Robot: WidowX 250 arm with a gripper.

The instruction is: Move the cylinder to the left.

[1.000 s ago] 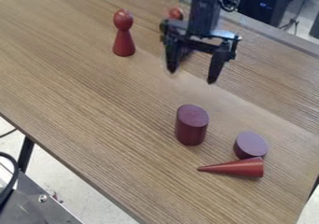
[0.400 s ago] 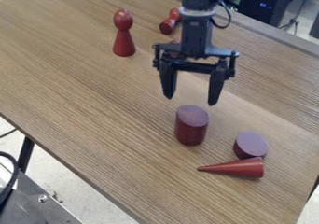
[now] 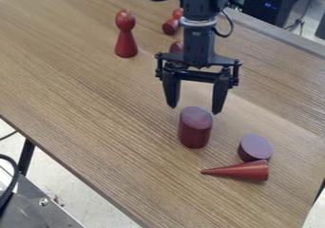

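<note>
you are viewing a wooden table, its near long edge crossing the lower left of the view and its far long edge crossing the upper right. you are finding the tall cylinder standing upright on the table, between these two edges and toward the right end. it is showing a dark red side and a purplish top face.

you are seeing the gripper spread wide and grasping nothing. it is hanging down from the black arm, its two fingertips showing on either side of the tall cylinder's top face in this view.

to the right of the tall cylinder, you are seeing the short cylinder resting with a flat face up, nearer the right end. just beside it, on the side toward the near edge, the red cone is lying on its side, its tip pointing left.

farther out, toward the table's left part, the red peg figure is standing upright, well apart from both cylinders. near the far edge, a red turned piece is lying down, partly hidden by the arm. a further red piece is showing behind the gripper; its full shape is remaining hidden.
</note>
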